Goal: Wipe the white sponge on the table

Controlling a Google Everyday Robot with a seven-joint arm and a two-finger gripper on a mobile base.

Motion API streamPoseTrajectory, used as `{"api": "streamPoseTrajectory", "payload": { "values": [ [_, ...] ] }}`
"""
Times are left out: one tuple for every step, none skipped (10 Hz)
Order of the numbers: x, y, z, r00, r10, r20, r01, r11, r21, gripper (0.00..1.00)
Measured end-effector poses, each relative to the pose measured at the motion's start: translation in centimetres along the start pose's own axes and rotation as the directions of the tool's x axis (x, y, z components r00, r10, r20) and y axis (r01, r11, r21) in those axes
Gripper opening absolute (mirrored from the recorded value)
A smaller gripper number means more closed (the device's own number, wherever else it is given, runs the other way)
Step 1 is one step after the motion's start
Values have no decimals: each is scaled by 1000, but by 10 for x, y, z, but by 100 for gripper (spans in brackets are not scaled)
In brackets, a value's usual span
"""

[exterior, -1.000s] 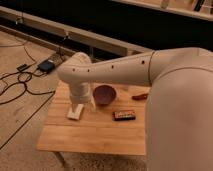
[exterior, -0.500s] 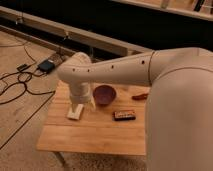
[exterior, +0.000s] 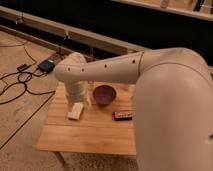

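- Arm [exterior: 120, 70]: white and bulky, fills the right of the view. It reaches left over the bench, then turns down at the elbow.
- Bench [exterior: 92, 135]: small light-wood slatted top on thin legs, with 4 loose things on it, one now hidden by the arm.
- Bowl [exterior: 105, 94]: purplish, upright, just right of the wrist, apart from the sponge.
- Gripper [exterior: 76, 101]: hangs at the foot of the downward link, over the far end of the white sponge. Jaws released and spread wide, nothing lifted. Contact with the sponge cannot be told.
- Dark bar [exterior: 123, 115]: flat, right of centre, well apart from the sponge.
- White sponge [exterior: 75, 112]: lies flat on the left half of the bench, near the left edge.
- Step in hand, as judged: settling onto the sponge before any wiping. Done well, the jaws centre over the block, straddle its 2 long sides and close gently. They then press lightly and stroke toward the bare wood in front, away from the bowl.
- Long axis runs roughly front to back, with the near end angled slightly left and the far end pointing under the gripper.
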Motion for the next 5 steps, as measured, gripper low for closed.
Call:
{"api": "streamPoseTrajectory", "payload": {
  "values": [
    [-8, 10, 6, 999, -38, 5, 38, 999, 2, 65],
    [-13, 17, 11, 998, -63, 9, 63, 998, 3, 65],
    [-20, 25, 18, 996, -93, 14, 93, 996, 10, 65],
    [-29, 33, 28, 991, -131, 18, 130, 991, 30, 65],
    [-34, 38, 36, 988, -155, 17, 154, 987, 49, 65]
  ]
}}
